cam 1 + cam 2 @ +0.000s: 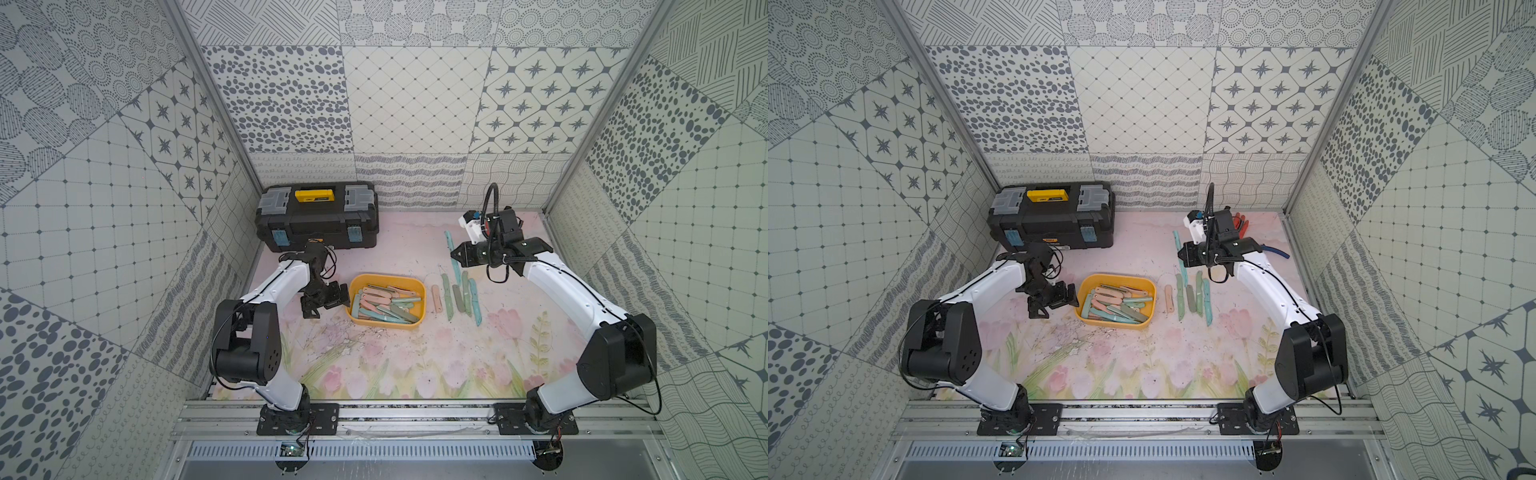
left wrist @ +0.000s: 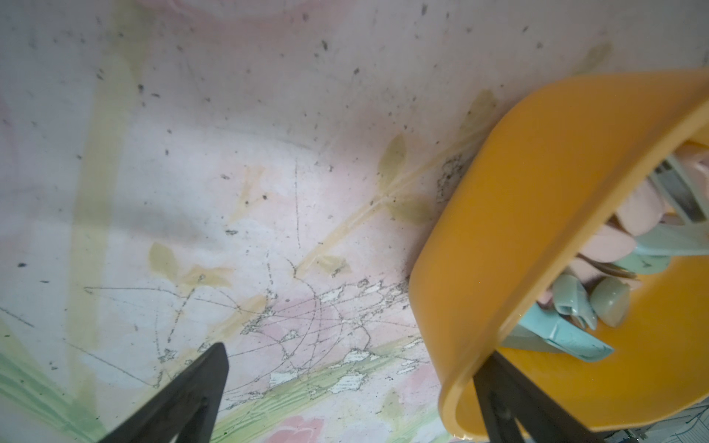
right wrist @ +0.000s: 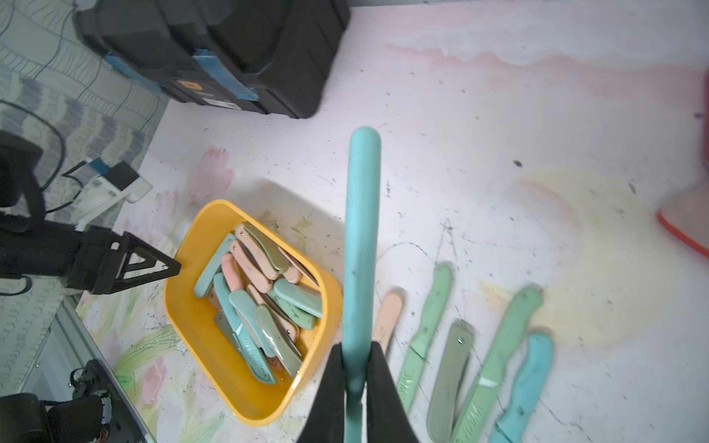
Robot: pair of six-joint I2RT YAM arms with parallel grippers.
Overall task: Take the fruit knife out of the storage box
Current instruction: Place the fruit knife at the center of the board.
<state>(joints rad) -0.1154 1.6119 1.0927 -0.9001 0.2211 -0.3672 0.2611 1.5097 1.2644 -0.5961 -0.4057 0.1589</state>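
i see the right end effector [image 3: 355,349] pressed together on a teal fruit knife [image 3: 360,230]. it pinches the knife near its middle, so it sticks out on both sides of the fingers. in a top view the knife is outside the storage box [image 1: 386,325], to the right of it and a little farther back. it is held above the table [image 1: 395,361] and runs roughly far to near. in the right wrist view it crosses in front of the box's rim and a pink knife lying below it, so it is clear of both.

the yellow box sits near the middle of the table with a pile of knives [image 1: 384,305] inside, pink, teal and green, lying across one another. just right of the box a row of knives [image 1: 458,300] lies side by side on the table: pink, green, olive, green, teal. the held knife hangs over the far end of that row.

the left end effector [image 1: 328,305] is spread wide at the left end of the box. in the left wrist view one of its fingers [image 2: 192,395] is over bare table and the other shows against the box's yellow inside, right at the left rim. i cannot tell whether that finger touches the plastic. nothing sits between the fingers except the box wall.

a black toolbox [image 1: 318,220] with a yellow handle stands at the far left, well apart from the box.
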